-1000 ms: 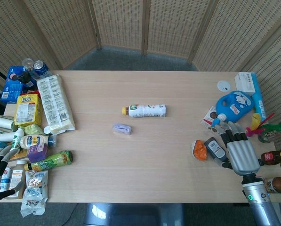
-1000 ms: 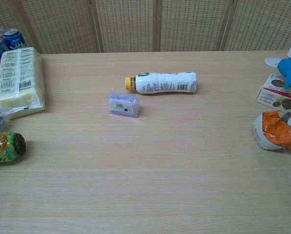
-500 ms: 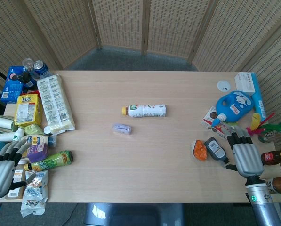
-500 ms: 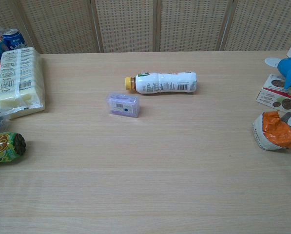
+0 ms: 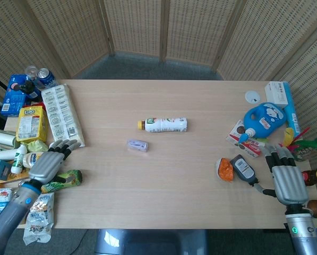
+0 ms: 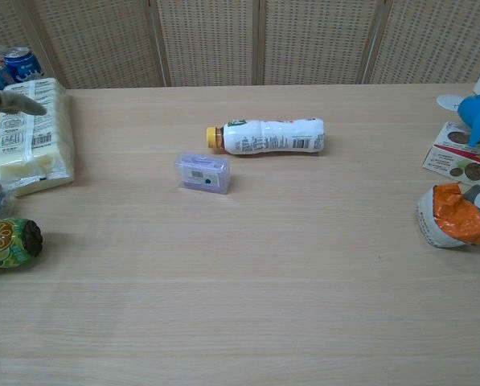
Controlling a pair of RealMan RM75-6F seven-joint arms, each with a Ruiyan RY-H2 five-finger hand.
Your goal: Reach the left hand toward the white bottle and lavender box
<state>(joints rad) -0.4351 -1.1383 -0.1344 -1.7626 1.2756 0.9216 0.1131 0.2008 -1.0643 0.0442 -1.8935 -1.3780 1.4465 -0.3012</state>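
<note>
A white bottle (image 5: 163, 125) (image 6: 272, 135) with a yellow cap lies on its side near the middle of the table. Just in front of it and a little left sits a small lavender box (image 5: 137, 145) (image 6: 203, 173). My left hand (image 5: 48, 162) hovers over the clutter at the table's left edge, fingers apart and empty, well left of the box. In the chest view only its fingertips (image 6: 14, 101) show at the left edge. My right hand (image 5: 286, 179) is open at the right edge, holding nothing.
Snack packs, a long cracker pack (image 5: 62, 117), a green bottle (image 5: 60, 180) and cans (image 5: 40, 77) crowd the left side. On the right are a blue jug (image 5: 264, 119), an orange packet (image 5: 225, 169), a dark pouch (image 5: 243, 169) and boxes.
My left hand has risen from the lower-left corner and moved right and forward over the left-side clutter. My right hand has drifted slightly right and back toward the table edge.
</note>
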